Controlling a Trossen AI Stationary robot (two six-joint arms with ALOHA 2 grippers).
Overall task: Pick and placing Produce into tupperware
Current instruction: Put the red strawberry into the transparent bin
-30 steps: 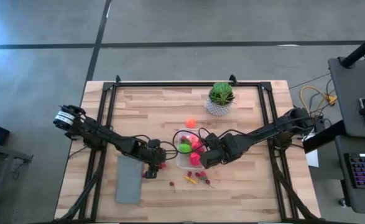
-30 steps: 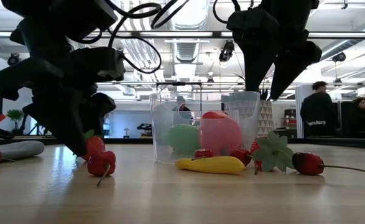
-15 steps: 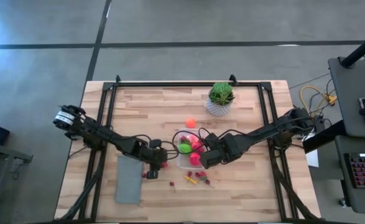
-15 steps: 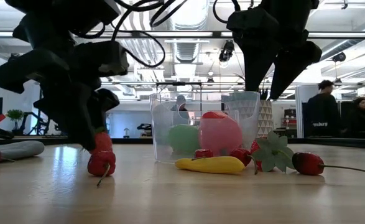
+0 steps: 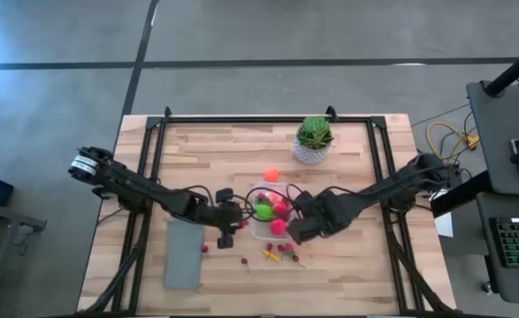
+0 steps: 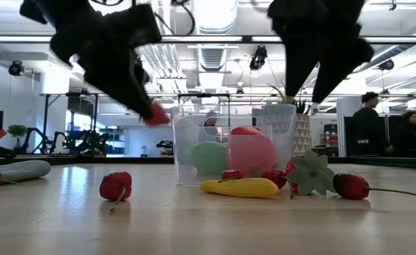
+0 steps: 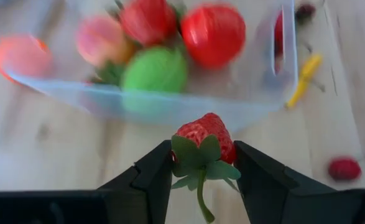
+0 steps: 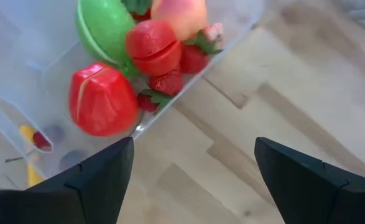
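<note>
**A:** Produce first: the small red toy strawberry with a green leafy cap (image 7: 202, 144) — how do you reckon it will handle?

**B:** Light and hard, I'd judge, like moulded plastic, with a smooth skin that could slip. It is small, so the hold has to fall across the red body, not on the thin leaves or stalk, which look as if they would bend or slide out.

**A:** And that is where it is held?

**B:** Yes. The left hand (image 7: 202, 163) is closed on it, one dark finger (image 7: 152, 175) on each side of the berry, the leaves hanging down between them. In the low view the berry (image 6: 156, 113) is raised off the wooden surface (image 5: 215, 155), near the top edge of the clear rectangular plastic tub (image 6: 232, 145) and just beside it, not yet over it.

**A:** What is in the tub?

**B:** A green round piece (image 7: 155, 70), red pieces and a pink one. More bits lie loose on the surface: a red berry with a stalk (image 6: 115, 185), a yellow banana-shaped piece (image 6: 239, 187), and an orange ball (image 5: 271, 175) on the far side of the tub.

**A:** The right hand?

**B:** The right hand (image 8: 194, 168) hangs wide open and empty at the tub's other side, touching nothing that I can see.

**A:** Any risk?

**B:** The berry looks gripped near its lower part, so it may twist when let go.
</note>
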